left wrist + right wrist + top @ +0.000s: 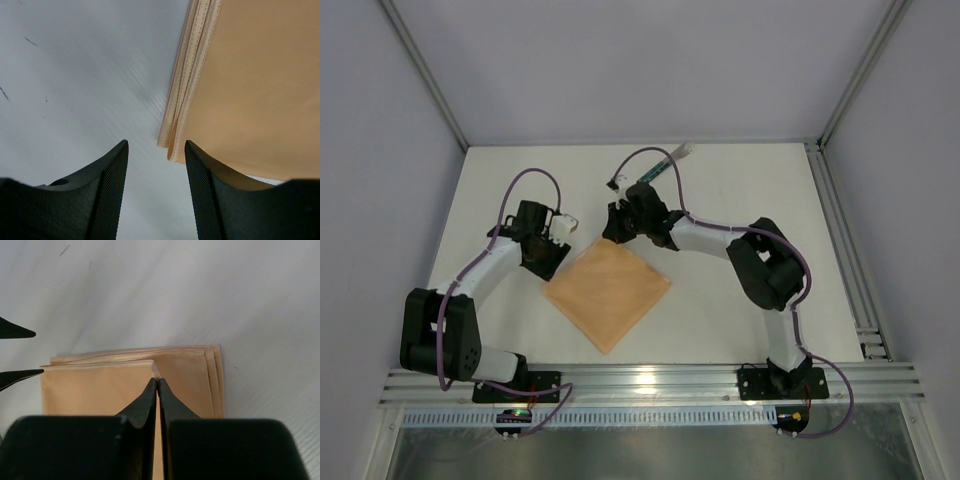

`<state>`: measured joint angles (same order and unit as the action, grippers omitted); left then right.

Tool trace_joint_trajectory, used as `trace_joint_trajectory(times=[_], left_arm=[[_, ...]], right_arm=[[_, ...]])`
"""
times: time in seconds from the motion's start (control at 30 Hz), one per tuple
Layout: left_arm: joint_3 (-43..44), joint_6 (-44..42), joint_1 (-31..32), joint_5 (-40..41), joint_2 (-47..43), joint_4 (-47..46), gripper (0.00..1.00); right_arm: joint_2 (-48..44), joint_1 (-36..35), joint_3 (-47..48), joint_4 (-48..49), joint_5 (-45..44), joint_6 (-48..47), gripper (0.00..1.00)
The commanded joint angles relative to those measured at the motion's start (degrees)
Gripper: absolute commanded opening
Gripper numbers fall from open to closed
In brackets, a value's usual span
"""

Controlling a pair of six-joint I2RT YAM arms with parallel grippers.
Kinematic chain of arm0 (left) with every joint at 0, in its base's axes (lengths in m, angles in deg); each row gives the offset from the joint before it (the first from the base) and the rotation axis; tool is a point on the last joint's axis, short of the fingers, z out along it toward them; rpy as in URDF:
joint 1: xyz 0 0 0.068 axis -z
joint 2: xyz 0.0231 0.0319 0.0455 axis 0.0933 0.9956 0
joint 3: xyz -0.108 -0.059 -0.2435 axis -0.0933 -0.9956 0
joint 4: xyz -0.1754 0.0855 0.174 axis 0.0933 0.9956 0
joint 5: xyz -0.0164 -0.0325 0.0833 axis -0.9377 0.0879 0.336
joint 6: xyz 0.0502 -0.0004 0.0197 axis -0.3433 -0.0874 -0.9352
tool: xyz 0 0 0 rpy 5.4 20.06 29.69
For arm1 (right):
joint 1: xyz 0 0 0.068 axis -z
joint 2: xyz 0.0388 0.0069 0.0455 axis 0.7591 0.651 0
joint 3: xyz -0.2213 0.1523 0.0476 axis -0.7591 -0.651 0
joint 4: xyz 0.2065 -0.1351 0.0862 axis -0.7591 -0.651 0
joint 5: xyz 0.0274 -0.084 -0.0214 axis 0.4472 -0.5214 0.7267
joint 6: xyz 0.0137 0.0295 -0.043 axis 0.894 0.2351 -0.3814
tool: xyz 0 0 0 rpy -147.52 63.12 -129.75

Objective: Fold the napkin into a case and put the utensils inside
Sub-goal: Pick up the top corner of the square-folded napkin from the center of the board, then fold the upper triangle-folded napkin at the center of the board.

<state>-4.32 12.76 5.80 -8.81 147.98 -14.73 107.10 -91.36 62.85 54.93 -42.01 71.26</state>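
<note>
White tabletop (750, 200) from above, folded napkin (607, 292) lying as a diamond at mid-frame, utensils (663, 166) parked at upper centre, likely set clear for folding. From left wrist, left gripper (156, 147) spread, napkin's layered corner just ahead of its tips, seemingly ready to steady the stack. From right wrist, right gripper (158, 382) pressed together at centre, apparently pinching top layer's corner for the flap.
</note>
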Motion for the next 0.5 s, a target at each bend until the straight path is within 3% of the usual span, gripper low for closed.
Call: trace_joint_trajectory(times=[0.0, 0.23, 0.47], left_arm=[[-0.33, -0.69, -0.35, 0.57, -1.52, -1.33, 0.51], [-0.42, -0.78, -1.40, 0.66, -1.96, -1.77, 0.51], [-0.77, -0.78, -2.46, 0.83, -2.22, -1.86, 0.51]], right_arm=[[-4.37, -0.82, -1.58, 3.20, 0.06, -1.78, 0.04], [-8.41, -4.16, -6.50, 3.47, 2.52, -2.92, 0.04], [-15.00, -12.42, -16.59, 5.13, 5.60, -9.16, 0.04]])
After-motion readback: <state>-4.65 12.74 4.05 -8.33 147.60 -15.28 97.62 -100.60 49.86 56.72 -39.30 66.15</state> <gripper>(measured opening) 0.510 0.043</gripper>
